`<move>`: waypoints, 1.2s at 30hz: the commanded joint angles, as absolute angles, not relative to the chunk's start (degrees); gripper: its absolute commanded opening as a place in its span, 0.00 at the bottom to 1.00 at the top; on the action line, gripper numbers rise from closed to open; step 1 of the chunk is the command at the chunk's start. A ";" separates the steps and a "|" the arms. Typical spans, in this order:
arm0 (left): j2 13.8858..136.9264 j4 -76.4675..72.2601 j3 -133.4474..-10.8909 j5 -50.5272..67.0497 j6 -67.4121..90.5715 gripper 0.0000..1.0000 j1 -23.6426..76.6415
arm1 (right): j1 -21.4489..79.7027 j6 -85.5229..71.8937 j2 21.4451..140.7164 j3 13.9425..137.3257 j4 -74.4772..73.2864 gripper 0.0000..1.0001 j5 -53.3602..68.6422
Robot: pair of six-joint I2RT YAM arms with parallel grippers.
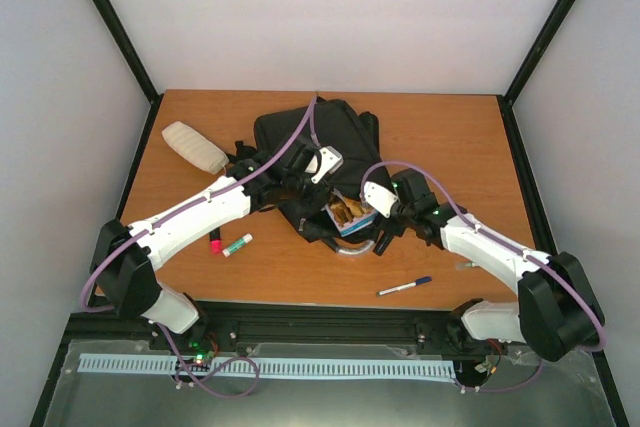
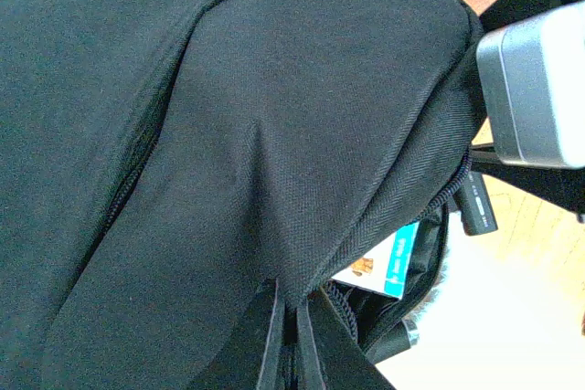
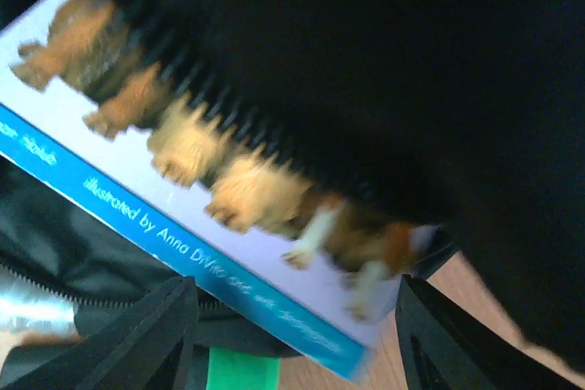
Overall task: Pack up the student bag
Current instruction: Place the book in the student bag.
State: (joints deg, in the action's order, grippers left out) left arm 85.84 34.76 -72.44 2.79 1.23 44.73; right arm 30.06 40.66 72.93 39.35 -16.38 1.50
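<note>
The student bag point(image 1: 310, 137) is a large black backpack lying mid-table, its opening facing the near edge. My left gripper point(image 1: 303, 190) is shut on a fold of the bag's fabric point(image 2: 274, 180) beside the zipper, holding the opening up; its fingers point(image 2: 265, 340) pinch the cloth. A book point(image 1: 352, 215) with dogs on a white cover and a blue edge sticks halfway out of the opening. In the right wrist view the book point(image 3: 183, 180) has its corner between my right gripper's point(image 3: 297, 344) fingers point(image 3: 151, 335), which stand apart without touching it.
A cream pencil pouch point(image 1: 195, 147) lies at the back left. A green-capped glue stick point(image 1: 237, 244) and a pink marker point(image 1: 214, 243) lie near the left arm. A blue pen point(image 1: 404, 287) lies near the front edge. The bag's silvery handle point(image 1: 357, 247) curls under the book.
</note>
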 commanded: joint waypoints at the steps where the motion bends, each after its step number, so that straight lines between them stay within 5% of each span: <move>1: 82.23 32.59 -73.66 3.88 0.60 0.01 44.85 | 30.59 35.01 71.74 41.75 -15.90 0.61 3.55; 7: 81.76 32.90 -73.90 3.41 0.37 0.01 44.83 | 30.59 41.25 66.04 41.12 -25.64 0.60 7.09; 11: 81.57 32.98 -73.98 3.46 0.27 0.01 44.90 | 30.82 47.08 64.02 38.23 -25.91 0.20 6.90; 14: 81.67 33.05 -73.92 3.78 0.31 0.01 44.91 | 31.59 50.48 66.15 37.88 -25.12 0.06 6.91; 36: 81.81 33.09 -73.74 3.46 0.04 0.01 44.85 | 36.00 50.28 87.35 42.66 -2.12 0.03 -2.98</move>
